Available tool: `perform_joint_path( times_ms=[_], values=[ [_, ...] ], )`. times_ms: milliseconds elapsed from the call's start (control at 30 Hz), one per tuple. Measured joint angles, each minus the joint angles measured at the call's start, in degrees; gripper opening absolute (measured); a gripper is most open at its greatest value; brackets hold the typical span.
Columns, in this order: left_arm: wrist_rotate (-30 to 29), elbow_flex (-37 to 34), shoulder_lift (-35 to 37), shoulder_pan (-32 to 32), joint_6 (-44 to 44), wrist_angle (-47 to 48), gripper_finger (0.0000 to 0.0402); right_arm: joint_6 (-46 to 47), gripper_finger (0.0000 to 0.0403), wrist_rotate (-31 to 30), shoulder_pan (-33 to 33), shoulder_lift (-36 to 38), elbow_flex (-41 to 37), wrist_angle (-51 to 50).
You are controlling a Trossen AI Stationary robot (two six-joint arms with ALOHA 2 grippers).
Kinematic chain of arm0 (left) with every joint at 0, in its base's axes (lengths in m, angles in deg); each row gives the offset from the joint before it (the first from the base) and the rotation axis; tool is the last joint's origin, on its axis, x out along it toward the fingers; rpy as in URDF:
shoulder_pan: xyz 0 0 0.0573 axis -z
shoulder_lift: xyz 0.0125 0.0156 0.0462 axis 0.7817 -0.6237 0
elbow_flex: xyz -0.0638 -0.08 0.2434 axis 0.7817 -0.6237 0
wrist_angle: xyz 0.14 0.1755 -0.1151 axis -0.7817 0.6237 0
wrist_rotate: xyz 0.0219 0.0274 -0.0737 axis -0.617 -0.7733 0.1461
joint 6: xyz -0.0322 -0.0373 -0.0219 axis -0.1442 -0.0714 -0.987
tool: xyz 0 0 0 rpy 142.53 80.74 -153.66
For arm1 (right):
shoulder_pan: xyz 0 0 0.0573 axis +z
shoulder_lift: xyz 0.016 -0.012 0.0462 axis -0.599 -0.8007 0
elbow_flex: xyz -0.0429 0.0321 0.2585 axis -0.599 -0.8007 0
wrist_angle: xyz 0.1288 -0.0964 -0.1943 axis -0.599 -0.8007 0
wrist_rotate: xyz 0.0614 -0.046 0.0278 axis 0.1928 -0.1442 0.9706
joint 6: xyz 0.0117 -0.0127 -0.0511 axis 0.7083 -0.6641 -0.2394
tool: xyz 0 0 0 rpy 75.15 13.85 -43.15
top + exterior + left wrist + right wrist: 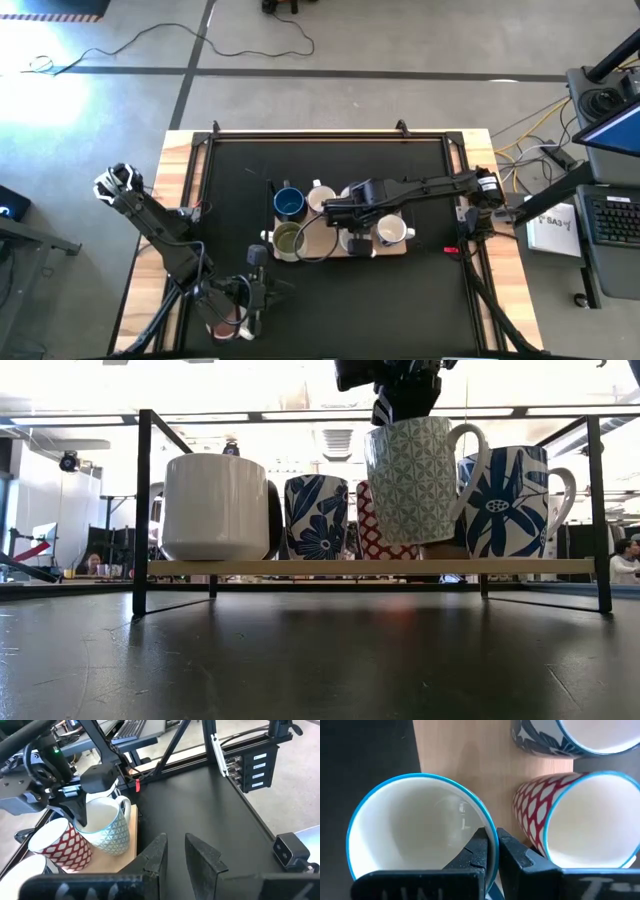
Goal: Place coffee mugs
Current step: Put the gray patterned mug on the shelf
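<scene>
Over the wooden board (pixel 300 567), the right gripper (pixel 491 851) is pinching the rim of a teal-patterned mug (pixel 412 478), hanging just above it beside the red-patterned mug (pixel 59 844). Several mugs are already on there, so this one looks nearly placed. The left gripper (pixel 175 851) waits near-left, fingers slightly parted and holding nothing.

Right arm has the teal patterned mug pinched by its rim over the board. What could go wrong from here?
1. The right gripper holds the teal patterned mug only by a thin rim pinch, with the base seemingly just above the wooden board; it might tip or slip.
2. The red patterned mug sits close beside it, so lowering could knock it.
3. The blue floral mug crowds the handle side.
</scene>
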Motion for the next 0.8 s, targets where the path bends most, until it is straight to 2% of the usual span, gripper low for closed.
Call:
perform_joint_path(
  times_ms=[133,600,800],
  values=[
    [0.01,0.00,0.00,0.00,-0.18,-0.05,0.0049,1.31,0.0013,0.00,0.04,1.31,-1.97,0.88],
    [-2.90,0.00,0.00,-0.51,-0.20,-0.69,0.0049,3.80,0.0013,0.08,0.33,13.82,-19.13,18.07],
    [-2.96,0.00,0.00,-1.18,0.10,-1.62,0.0049,3.83,0.0013,0.11,0.33,14.46,-21.47,18.58]
  ],
)
